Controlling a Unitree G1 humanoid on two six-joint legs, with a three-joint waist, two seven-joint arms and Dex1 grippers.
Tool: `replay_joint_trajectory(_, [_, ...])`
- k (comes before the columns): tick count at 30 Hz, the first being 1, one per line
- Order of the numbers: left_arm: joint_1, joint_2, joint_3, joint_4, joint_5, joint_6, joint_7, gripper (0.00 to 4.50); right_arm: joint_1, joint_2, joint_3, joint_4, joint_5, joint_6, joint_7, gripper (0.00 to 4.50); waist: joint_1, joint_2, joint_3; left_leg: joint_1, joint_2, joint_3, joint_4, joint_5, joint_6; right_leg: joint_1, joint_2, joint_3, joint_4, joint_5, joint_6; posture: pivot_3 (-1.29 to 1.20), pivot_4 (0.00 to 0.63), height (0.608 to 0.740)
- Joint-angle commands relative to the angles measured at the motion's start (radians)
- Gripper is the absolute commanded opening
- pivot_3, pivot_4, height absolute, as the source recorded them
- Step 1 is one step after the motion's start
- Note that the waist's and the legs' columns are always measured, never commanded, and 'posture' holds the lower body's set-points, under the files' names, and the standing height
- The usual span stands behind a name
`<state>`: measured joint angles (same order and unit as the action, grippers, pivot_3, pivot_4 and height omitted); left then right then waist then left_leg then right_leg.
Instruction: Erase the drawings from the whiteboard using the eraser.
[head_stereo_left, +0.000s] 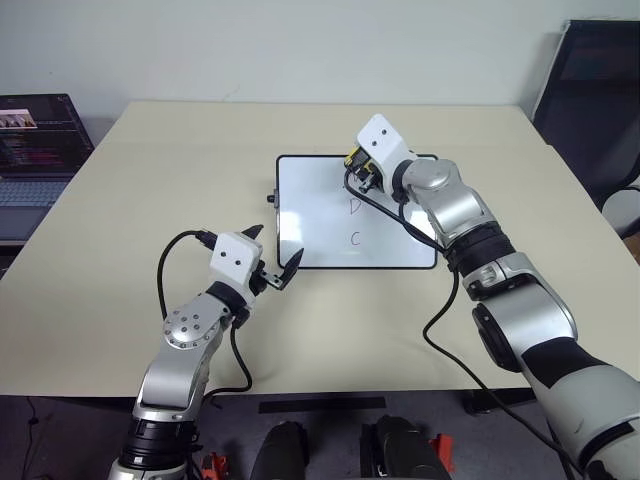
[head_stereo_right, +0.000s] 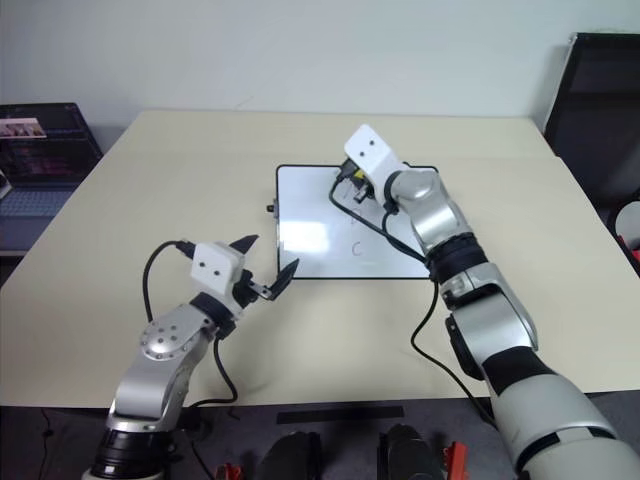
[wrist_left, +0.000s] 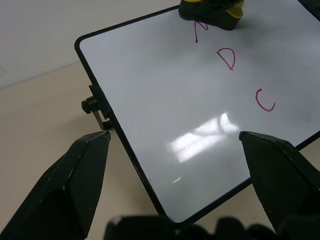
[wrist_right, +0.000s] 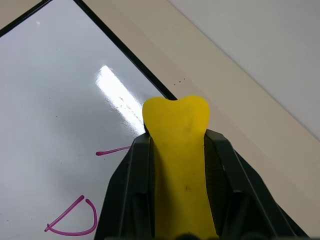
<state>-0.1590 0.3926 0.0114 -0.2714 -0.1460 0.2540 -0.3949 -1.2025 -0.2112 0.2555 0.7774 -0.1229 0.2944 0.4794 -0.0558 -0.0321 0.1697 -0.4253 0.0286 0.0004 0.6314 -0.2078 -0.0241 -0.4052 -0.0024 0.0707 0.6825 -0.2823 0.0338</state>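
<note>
At the far left edge a laptop (head_stereo_left: 40, 150) sits beside the beige table (head_stereo_left: 150, 180). On the near left of the table the left gripper (head_stereo_left: 270, 258) hovers just off the near-left corner of the whiteboard (head_stereo_left: 310, 200), its two black fingers (wrist_left: 75, 185) spread wide with nothing between them, pointing toward the board. The whiteboard stands propped at a tilt at the table's middle, its long axis running left to right and a small black knob (wrist_left: 91, 105) on its left short side. The drawings (wrist_left: 227, 57) form a column running from far to near across the board: a remnant of a pink stroke at the far end, a pink "D" in the middle and a "C" nearest. To the right, the right gripper (head_stereo_left: 362, 172) reaches in over the far part of the board, fingers pressed together on the eraser (wrist_right: 180, 150). The yellow block sits lengthwise between the fingers, its long axis in line with them and its tip sticking out past them toward the board's far edge, resting at the top of the letter column, on the partly covered top stroke.
</note>
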Motion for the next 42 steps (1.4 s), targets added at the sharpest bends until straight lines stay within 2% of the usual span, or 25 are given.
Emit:
replay_joint_trajectory(1, [-0.020, 0.008, 0.018, -0.041, -0.005, -0.005, -0.006, 4.50, 0.029, 0.016, 0.002, -0.053, -0.013, 0.016, 0.005, 1.07, -0.001, 0.000, 0.000, 0.000, 0.000, 0.000, 0.000, 0.000, 0.000, 0.000, 0.000, 0.000, 0.000, 0.000, 0.000, 0.00, 0.150, 0.740])
replay_joint_trajectory(17, [-0.073, -0.024, -0.015, -0.008, -0.010, -0.029, -0.036, 4.50, 0.175, 0.040, 0.014, -0.306, -0.020, 0.187, 0.044, 1.07, 0.001, 0.000, 0.000, 0.000, 0.000, 0.000, 0.000, 0.000, 0.000, 0.001, 0.000, 0.000, 0.000, 0.000, 0.000, 0.00, 0.150, 0.740])
replay_joint_trajectory(30, [-0.110, -0.038, -0.034, 0.052, -0.005, -0.064, -0.069, 4.50, 0.068, -0.014, -0.047, -0.169, -0.027, 0.112, -0.039, 1.07, 0.004, 0.000, 0.000, 0.000, -0.001, 0.000, 0.000, 0.000, 0.000, 0.001, 0.000, 0.000, 0.000, 0.000, 0.000, 0.00, 0.150, 0.740])
replay_joint_trajectory(42, [-0.125, -0.039, -0.042, 0.044, -0.006, -0.054, -0.075, 4.50, 0.038, -0.030, -0.057, -0.096, -0.041, 0.045, -0.112, 1.07, 0.004, 0.000, 0.000, 0.000, -0.001, 0.000, 0.000, 0.000, 0.000, 0.001, 0.000, 0.000, 0.000, 0.000, 0.000, 0.00, 0.150, 0.740])
